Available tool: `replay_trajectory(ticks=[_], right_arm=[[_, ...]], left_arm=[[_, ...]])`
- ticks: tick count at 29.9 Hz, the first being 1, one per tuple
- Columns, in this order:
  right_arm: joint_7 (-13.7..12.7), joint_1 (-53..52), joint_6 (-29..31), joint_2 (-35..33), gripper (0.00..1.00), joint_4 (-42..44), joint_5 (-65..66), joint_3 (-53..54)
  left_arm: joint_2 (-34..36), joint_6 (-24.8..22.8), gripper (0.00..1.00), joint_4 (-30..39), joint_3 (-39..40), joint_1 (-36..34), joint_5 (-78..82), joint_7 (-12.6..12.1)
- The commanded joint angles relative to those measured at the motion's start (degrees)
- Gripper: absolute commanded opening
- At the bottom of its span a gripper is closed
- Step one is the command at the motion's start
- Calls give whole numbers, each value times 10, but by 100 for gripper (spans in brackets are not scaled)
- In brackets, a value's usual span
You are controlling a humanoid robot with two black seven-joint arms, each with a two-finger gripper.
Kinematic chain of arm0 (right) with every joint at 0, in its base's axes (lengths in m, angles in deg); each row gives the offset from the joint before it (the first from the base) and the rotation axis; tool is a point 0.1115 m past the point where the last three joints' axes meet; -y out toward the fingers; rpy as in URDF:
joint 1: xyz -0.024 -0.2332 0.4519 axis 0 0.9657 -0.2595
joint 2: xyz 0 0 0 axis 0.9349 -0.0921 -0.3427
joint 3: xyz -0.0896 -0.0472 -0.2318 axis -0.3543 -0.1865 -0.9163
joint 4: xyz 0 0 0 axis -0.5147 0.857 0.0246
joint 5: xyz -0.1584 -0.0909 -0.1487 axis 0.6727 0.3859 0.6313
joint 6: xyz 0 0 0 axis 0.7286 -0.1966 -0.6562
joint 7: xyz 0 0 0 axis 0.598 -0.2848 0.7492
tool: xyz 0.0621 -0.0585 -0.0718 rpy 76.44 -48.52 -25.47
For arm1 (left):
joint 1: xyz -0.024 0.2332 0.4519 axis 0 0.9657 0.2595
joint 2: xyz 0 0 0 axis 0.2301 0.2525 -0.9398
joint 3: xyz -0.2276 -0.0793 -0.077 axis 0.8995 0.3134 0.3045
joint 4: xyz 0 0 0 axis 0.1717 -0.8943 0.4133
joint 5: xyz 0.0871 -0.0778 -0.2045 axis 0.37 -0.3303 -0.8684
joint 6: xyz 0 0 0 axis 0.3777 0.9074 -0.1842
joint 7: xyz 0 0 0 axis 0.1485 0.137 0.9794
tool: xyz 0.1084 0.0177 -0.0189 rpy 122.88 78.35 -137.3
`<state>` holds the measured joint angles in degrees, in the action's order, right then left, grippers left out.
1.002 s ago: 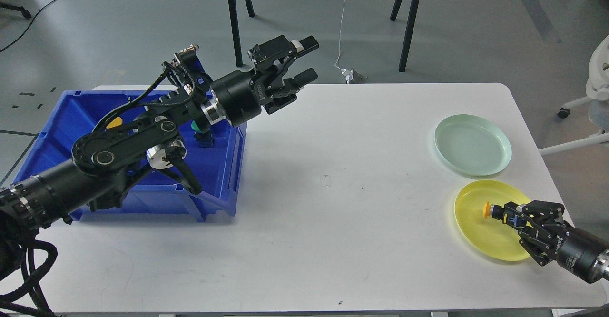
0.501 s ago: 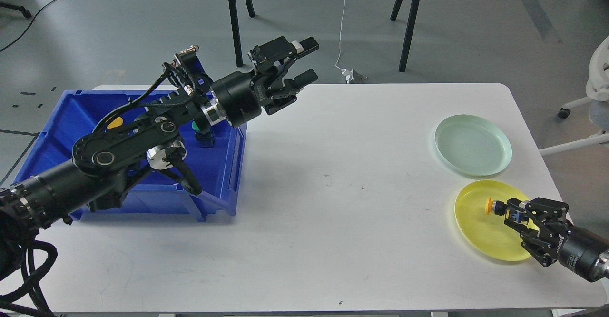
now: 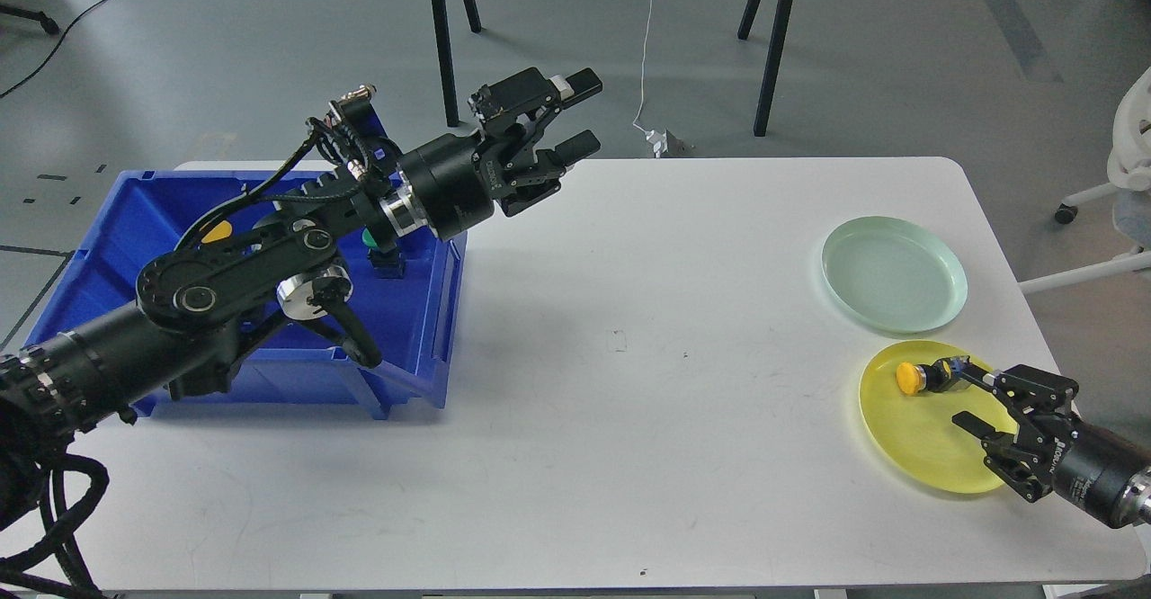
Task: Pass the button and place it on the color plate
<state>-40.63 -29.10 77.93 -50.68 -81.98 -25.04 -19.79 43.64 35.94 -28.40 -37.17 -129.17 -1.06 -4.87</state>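
A yellow-capped button [image 3: 919, 376] lies on its side on the yellow plate [image 3: 908, 446] at the right front of the table. My right gripper [image 3: 968, 396] is open just right of the button, its fingers spread over the plate, and holds nothing. My left gripper [image 3: 574, 115] is open and empty, raised above the table's back edge beside the blue bin [image 3: 108, 248]. A green-capped button [image 3: 370, 241] and a yellow one [image 3: 216, 233] show in the bin, partly hidden by my left arm.
A pale green plate [image 3: 895, 273] sits behind the yellow plate near the right edge. The blue bin stands at the table's left. Black stand legs and a cable lie on the floor beyond the table.
My right gripper opened and let go of the yellow button, which now lies on the yellow plate. The left arm has not moved.
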Motion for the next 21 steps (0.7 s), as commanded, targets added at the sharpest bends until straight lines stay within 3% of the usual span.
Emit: replay_trajectory(ticks=[1, 10, 17, 21], right_arm=[[0, 0, 0, -6, 67, -29, -3, 10], [0, -48, 0, 8, 74, -97, -33, 130], [0, -184, 0, 111, 81, -88, -62, 134], [0, -229, 0, 154, 84, -88, -62, 133]], left_arm=[[1, -1, 85, 0, 0, -1, 0, 0], [44, -6, 94, 12, 4, 1, -1, 0], [96, -8, 95, 19, 4, 1, -1, 0], [162, -7, 95, 43, 1, 1, 10, 0]])
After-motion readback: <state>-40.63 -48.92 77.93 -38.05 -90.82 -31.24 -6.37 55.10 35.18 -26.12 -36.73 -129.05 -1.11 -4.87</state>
